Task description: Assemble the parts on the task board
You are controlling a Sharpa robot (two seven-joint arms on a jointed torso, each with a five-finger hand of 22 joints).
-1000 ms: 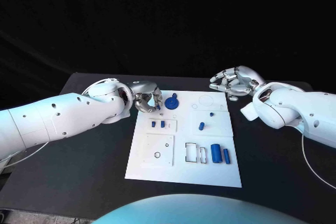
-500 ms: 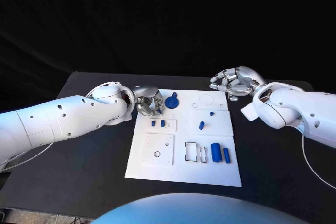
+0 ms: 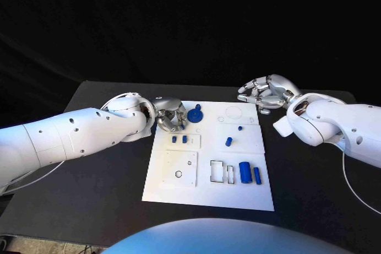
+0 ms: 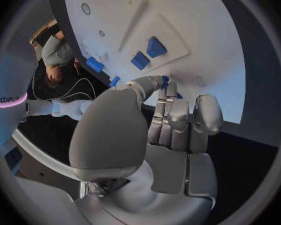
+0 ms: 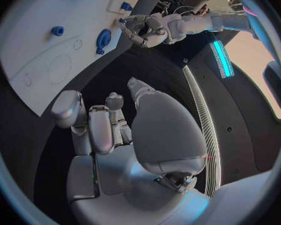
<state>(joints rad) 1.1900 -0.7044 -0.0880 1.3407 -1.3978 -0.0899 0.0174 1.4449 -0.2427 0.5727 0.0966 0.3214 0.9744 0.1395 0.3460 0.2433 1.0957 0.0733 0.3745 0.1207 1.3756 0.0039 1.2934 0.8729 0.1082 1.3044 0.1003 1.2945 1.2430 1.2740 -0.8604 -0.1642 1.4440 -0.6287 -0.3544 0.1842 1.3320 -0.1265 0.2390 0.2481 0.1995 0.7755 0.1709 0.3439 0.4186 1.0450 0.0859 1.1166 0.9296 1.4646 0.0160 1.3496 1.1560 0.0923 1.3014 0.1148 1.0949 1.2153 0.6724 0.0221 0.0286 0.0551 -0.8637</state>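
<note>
Placing: left hand (image 3: 169, 118) at the task board's (image 3: 208, 198) far-left corner, fingers curled beside round blue part (image 3: 195, 114), small blue part held in fingertips | right hand (image 3: 266, 92) curled, empty, past far edge | risk: fingertips nudge part off its seat.

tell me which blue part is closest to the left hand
The small blue part at the left hand's fingertips; the other parts lie farther from the hand.
</note>
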